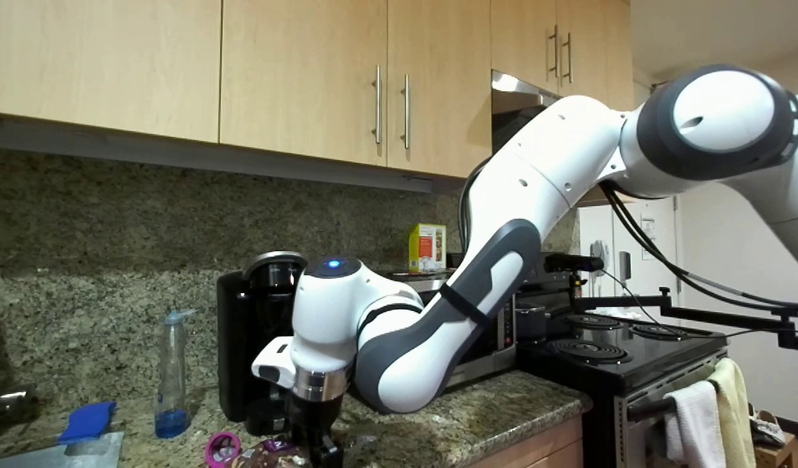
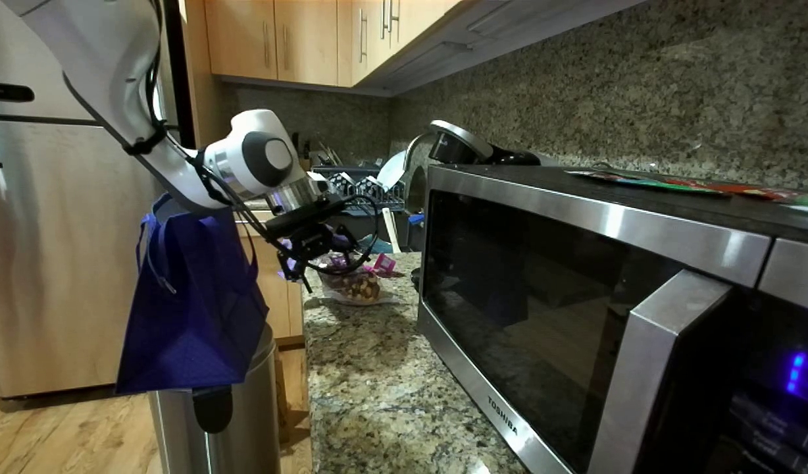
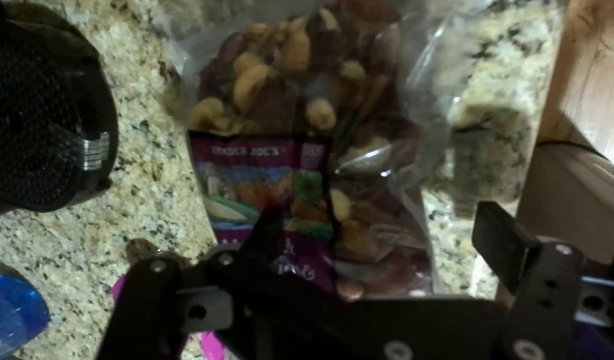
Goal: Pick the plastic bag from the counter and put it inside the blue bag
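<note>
The clear plastic bag [image 3: 377,155] rested on the granite counter [image 2: 371,382], with the black coffee maker [image 1: 233,344] to its left and the counter's edge to its right in the wrist view. It was well filled: pale nuts [image 3: 252,85] showed among darker brown pieces [image 3: 382,272] through the film, and a purple label [image 3: 257,167] (it read TRADER JOE'S along its top) covered part of the front. The gripper [image 3: 379,235] stood wide, its fingers [image 3: 499,242] well apart, the left one in front of the label and the right one past the bag's right side; whether either touched the film could not be told.

The blue bag [image 2: 193,309] was at the left in an exterior view, beside the counter and at the top of a metal bin [image 2: 249,421]; its inside was hidden, so what it held could not be told. The microwave [image 2: 529,276], at the right there, had its door closed and looked dark behind the glass. Toward the far end, a dish rack [image 2: 396,196] held patterned dishes [image 2: 341,184].

In an exterior view a clear bottle [image 1: 171,370] stood left of the coffee maker, blue in its lower part. A pink ring-shaped item [image 1: 222,448] lay just left of the plastic bag.
</note>
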